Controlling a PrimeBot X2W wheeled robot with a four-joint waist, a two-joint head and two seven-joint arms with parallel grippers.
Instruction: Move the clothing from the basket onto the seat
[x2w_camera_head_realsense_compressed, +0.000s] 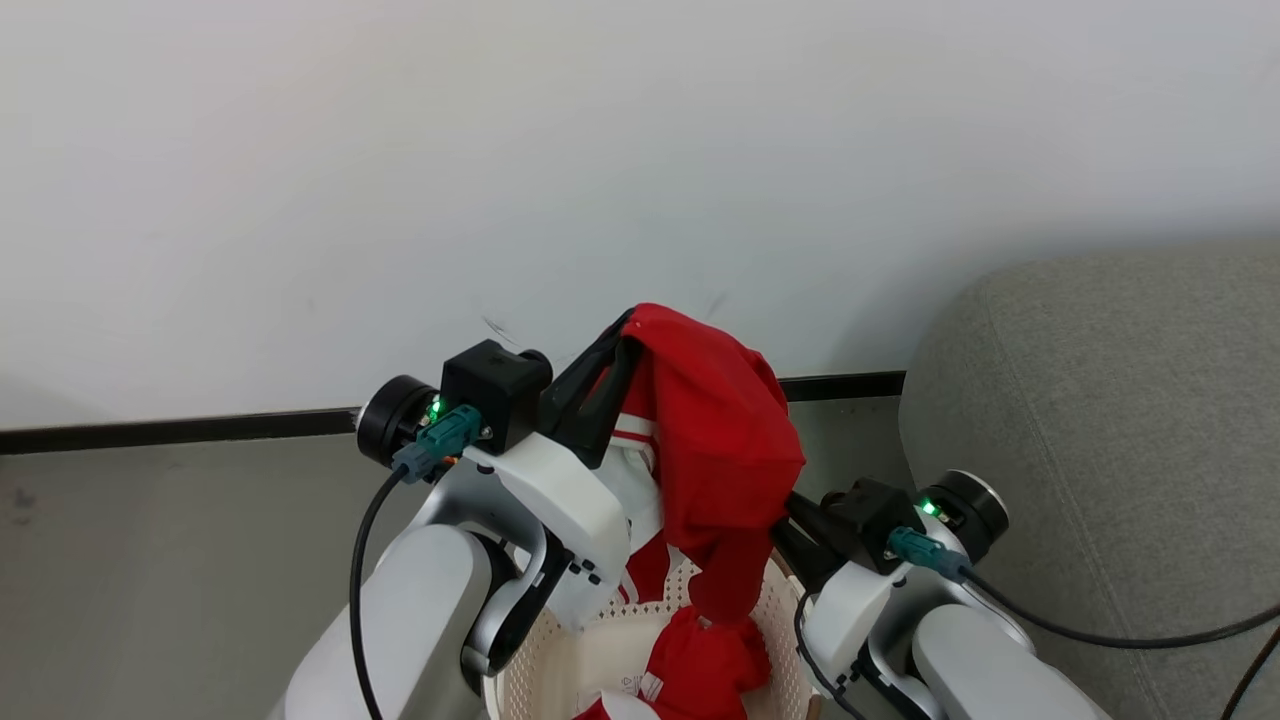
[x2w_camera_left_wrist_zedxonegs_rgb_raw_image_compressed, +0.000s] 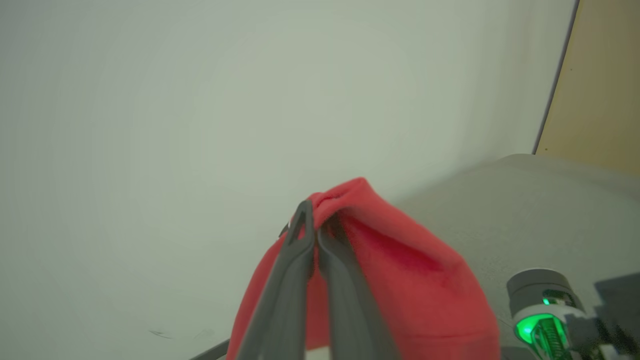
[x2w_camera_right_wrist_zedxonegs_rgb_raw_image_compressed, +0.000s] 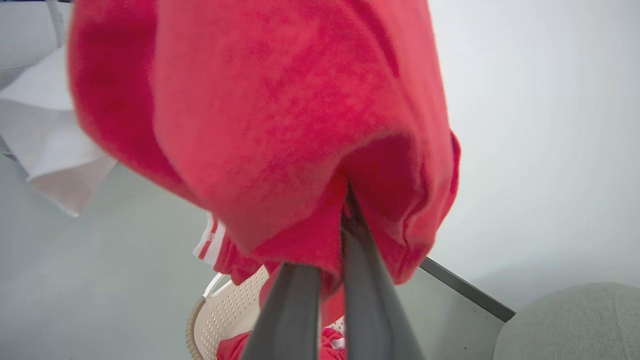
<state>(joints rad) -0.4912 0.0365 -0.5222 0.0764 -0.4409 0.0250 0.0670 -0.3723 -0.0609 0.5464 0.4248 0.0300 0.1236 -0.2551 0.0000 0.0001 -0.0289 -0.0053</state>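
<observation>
A red garment of the clothing (x2w_camera_head_realsense_compressed: 722, 430) with white trim hangs lifted above the basket (x2w_camera_head_realsense_compressed: 560, 660), its tail still trailing inside. My left gripper (x2w_camera_head_realsense_compressed: 625, 328) is shut on the garment's top fold, and the left wrist view shows both fingers (x2w_camera_left_wrist_zedxonegs_rgb_raw_image_compressed: 300, 240) pinching red fabric (x2w_camera_left_wrist_zedxonegs_rgb_raw_image_compressed: 405, 280). Lower on the right, my right gripper (x2w_camera_head_realsense_compressed: 787, 517) reaches into the hanging cloth. Its fingers (x2w_camera_right_wrist_zedxonegs_rgb_raw_image_compressed: 357, 250) vanish into a bunched fold of the garment (x2w_camera_right_wrist_zedxonegs_rgb_raw_image_compressed: 275, 125). More red clothing (x2w_camera_head_realsense_compressed: 700, 665) lies in the cream perforated basket (x2w_camera_right_wrist_zedxonegs_rgb_raw_image_compressed: 220, 310). The grey-green seat (x2w_camera_head_realsense_compressed: 1120, 400) stands to the right.
A white wall with a dark baseboard (x2w_camera_head_realsense_compressed: 180, 428) is close behind the basket, above a grey floor (x2w_camera_head_realsense_compressed: 150, 560). Black cables (x2w_camera_head_realsense_compressed: 1100, 628) run from both wrists. The seat's rounded edge (x2w_camera_right_wrist_zedxonegs_rgb_raw_image_compressed: 575, 320) is near my right arm. A tan panel (x2w_camera_left_wrist_zedxonegs_rgb_raw_image_compressed: 600, 85) stands beyond the seat (x2w_camera_left_wrist_zedxonegs_rgb_raw_image_compressed: 540, 210).
</observation>
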